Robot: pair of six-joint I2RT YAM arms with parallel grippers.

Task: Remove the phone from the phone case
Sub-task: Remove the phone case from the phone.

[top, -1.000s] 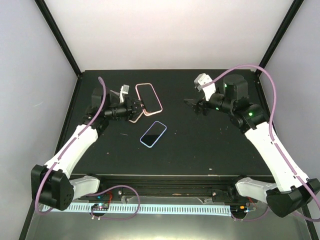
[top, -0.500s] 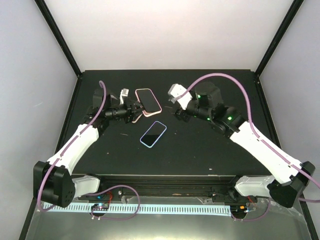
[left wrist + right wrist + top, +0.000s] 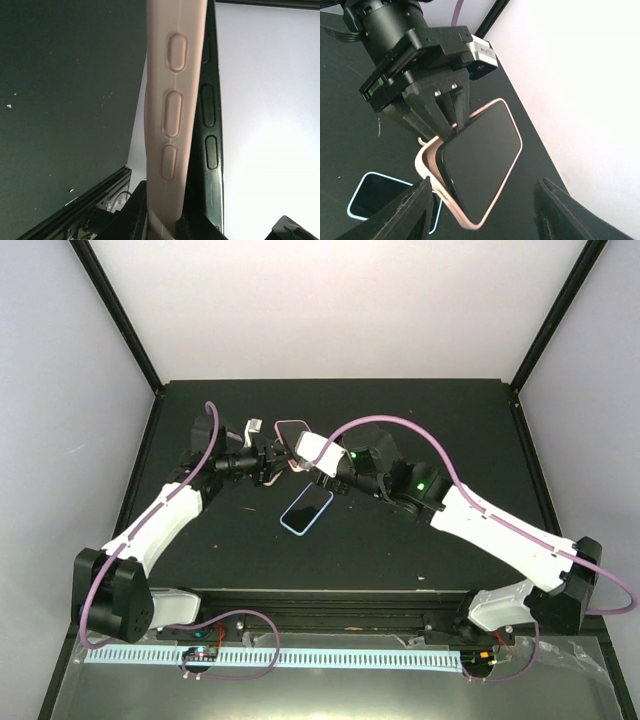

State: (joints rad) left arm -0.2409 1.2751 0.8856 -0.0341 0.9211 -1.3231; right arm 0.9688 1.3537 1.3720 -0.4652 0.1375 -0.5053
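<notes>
Nearest us, a second phone in a light-blue case (image 3: 307, 508) lies flat on the black table (image 3: 420, 550). Just beyond it, our left gripper (image 3: 268, 459) is clamped on one edge of the pink phone case (image 3: 426, 161), holding it tilted up off the table with the black phone (image 3: 480, 157) partly out of it (screen dark). Our right gripper (image 3: 485, 186) faces that screen with its jaws apart, its fingers (image 3: 412, 210) flanking the phone in the wrist view and gripping nothing.
</notes>
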